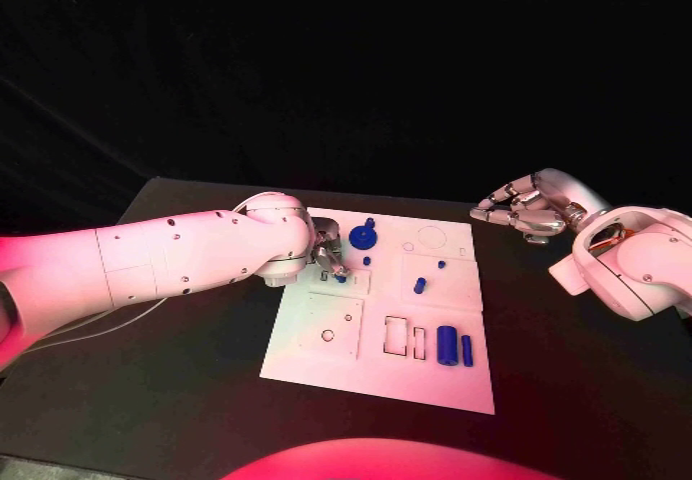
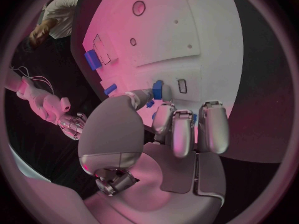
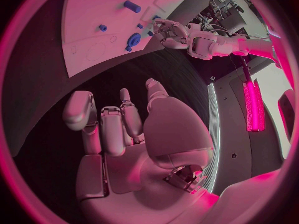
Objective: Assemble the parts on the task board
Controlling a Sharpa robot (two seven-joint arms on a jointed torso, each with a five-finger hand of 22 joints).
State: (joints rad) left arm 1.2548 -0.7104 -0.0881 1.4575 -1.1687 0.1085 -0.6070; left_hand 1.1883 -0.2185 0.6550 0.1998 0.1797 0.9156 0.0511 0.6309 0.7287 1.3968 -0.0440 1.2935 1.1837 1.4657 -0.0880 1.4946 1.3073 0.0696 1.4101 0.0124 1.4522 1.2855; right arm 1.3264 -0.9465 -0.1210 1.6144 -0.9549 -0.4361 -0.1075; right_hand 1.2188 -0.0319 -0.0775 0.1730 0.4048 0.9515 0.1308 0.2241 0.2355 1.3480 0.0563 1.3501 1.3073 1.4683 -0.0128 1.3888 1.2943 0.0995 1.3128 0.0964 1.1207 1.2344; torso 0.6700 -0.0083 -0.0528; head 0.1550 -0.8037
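The white task board (image 1: 433,385) lies in the middle of the black table. My left hand (image 1: 325,262) hovers over its far left part and pinches a small blue part (image 2: 157,90) between thumb and fingers, close to a narrow rectangular slot (image 2: 182,86). A round blue part (image 1: 364,237) stands just right of that hand. A blue cylinder (image 1: 447,345) and a thin blue bar (image 1: 466,348) lie near the board's right edge. My right hand (image 1: 519,212) hangs off the board at the far right, fingers loosely bent and empty.
Small blue pegs (image 1: 420,285) stand mid-board, and empty rectangular recesses (image 1: 395,336) lie beside the cylinder. A thin cable (image 1: 87,325) runs under my left arm. Bare black table (image 1: 577,380) surrounds the board.
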